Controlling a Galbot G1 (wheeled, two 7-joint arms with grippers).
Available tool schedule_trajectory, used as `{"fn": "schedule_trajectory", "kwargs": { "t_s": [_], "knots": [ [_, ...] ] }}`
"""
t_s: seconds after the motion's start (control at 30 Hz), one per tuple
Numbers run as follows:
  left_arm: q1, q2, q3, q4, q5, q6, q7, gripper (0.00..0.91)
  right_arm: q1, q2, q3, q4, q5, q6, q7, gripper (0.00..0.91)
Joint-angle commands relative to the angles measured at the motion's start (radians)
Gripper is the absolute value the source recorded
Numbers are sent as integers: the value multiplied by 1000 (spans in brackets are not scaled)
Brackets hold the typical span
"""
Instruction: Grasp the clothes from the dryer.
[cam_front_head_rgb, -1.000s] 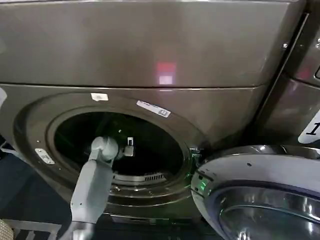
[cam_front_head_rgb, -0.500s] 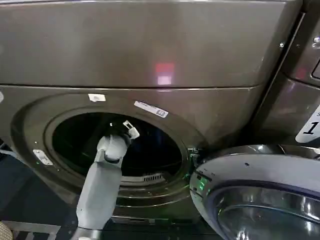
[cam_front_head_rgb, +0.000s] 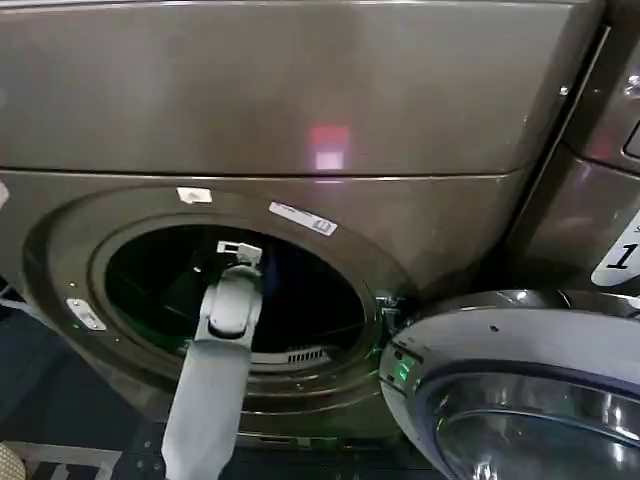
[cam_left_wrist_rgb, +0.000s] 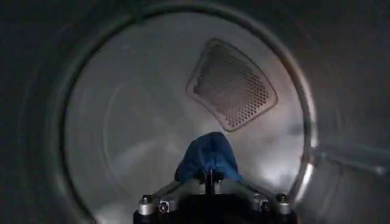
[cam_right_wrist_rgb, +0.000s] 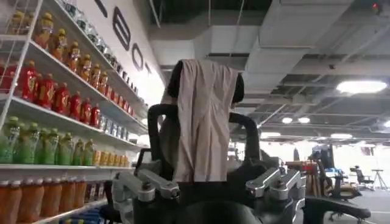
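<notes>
the left gripper (cam_front_head_rgb: 238, 250) reaches through the round opening of the dryer (cam_front_head_rgb: 300, 110), a brushed dark-metal machine with a wide ringed mouth; white stickers on the rim above the gripper carry print too small to read; to its right the open door (cam_front_head_rgb: 520, 390), a glossy chrome-ringed porthole, hangs swung out beside a green glow at the hinge; on the neighbouring machine a white label (cam_front_head_rgb: 622, 255) shows a large "1".

in the left wrist view the gripper (cam_left_wrist_rgb: 209, 182) faces the smooth steel drum; the blue cloth (cam_left_wrist_rgb: 208, 155), a soft bunched lump, sits right at its tip, and i cannot tell whether the fingers are closed on it; beyond the cloth a perforated, fan-shaped vent (cam_left_wrist_rgb: 231, 85) is set in the drum's back wall.

the right gripper (cam_right_wrist_rgb: 207, 182) is away from the dryer, its fingers spread apart with nothing between them; ahead of it a beige cloth (cam_right_wrist_rgb: 204, 122) drapes over a black chair (cam_right_wrist_rgb: 159, 131); shelves of bottled drinks (cam_right_wrist_rgb: 55, 91) line one side under large letters reading "bot".
</notes>
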Motion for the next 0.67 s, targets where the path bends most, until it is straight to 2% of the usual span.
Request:
{"fn": "schedule_trajectory", "kwargs": {
  "t_s": [0.03,0.23,0.33,0.67],
  "knots": [
    [3,-8,5,-19,-132,36,-107,0,-3,7,11,27,16,-46,-17,907],
    [5,-5,4,-14,-129,36,-106,0,5,3,22,38,23,-102,-19,907],
    [6,-5,4,-13,-127,37,-103,0,6,7,36,55,26,-160,-26,907],
    [9,-4,6,-15,-119,35,-95,0,1,5,46,51,18,-173,1,907]
  ]
}}
